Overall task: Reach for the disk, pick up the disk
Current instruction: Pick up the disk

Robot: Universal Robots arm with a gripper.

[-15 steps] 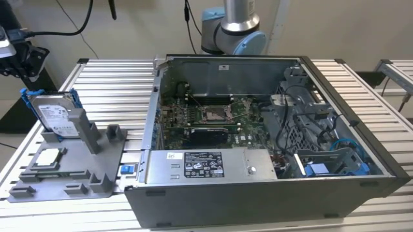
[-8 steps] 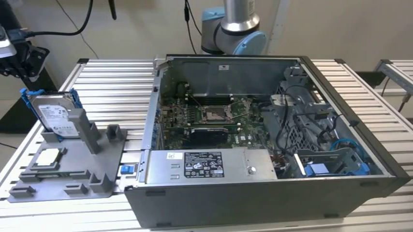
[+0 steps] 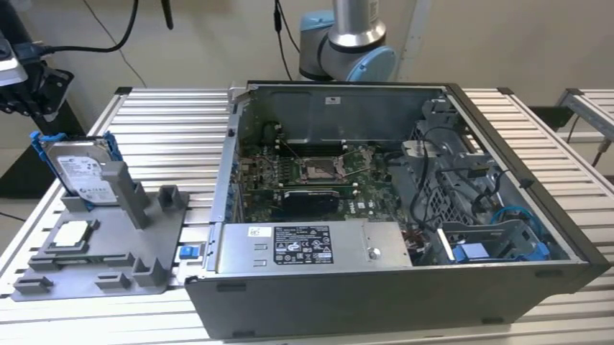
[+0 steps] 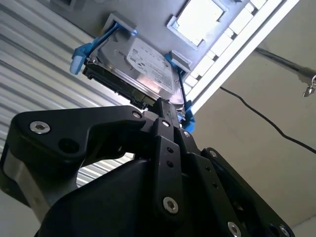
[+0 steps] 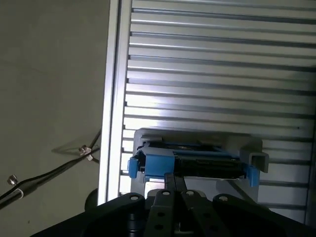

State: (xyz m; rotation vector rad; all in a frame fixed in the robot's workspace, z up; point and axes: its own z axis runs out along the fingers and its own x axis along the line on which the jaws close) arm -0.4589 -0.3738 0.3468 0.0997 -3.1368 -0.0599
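Nearest me, the grey holder tray (image 3: pixel 144 237) sits on the slatted table (image 3: pixel 172 115) at about 9 o'clock from the open computer case (image 3: pixel 384 302), with a small square chip (image 3: pixel 72 235) lying in it. Behind the chip, the disk (image 3: pixel 82 172) stands on edge in the tray's slot, blue rails on either side. Beyond it, toward 11 o'clock, the gripper (image 3: pixel 17 100) hangs just clear of the disk. In the second wrist view its fingers (image 4: pixel 164 111) are drawn together on nothing.

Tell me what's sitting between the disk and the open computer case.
In the exterior view, two gray upright posts of the holder stand between the disk and the computer case. Past them is a bare strip of slatted table.
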